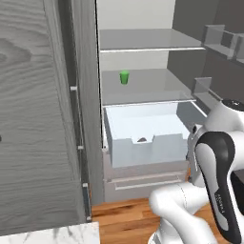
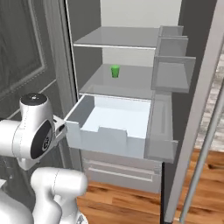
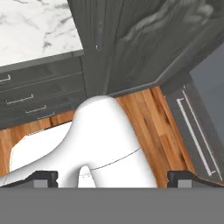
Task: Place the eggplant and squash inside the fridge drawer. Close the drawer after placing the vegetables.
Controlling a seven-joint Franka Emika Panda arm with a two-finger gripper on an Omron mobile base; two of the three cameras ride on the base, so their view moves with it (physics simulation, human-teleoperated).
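The fridge drawer (image 1: 143,147) stands pulled out below the glass shelves, a pale bluish-white box with a stepped notch in its front wall; it also shows from the other side (image 2: 109,142). Just behind the notch lies a small dark lump (image 1: 142,140) that looks like the eggplant, too small to be sure. The squash is out of view. My gripper (image 3: 113,178) is open, its two fingertips (image 3: 43,177) far apart with nothing between them. It points down at the wooden floor and my own body, away from the drawer.
A green cup (image 1: 124,77) stands on the glass shelf above the drawer. The open fridge door with its bins (image 2: 173,72) is on the right. A marble counter (image 3: 35,26) over grey handled drawers (image 3: 30,100) lies to the left. A closed grey drawer (image 1: 143,181) sits below.
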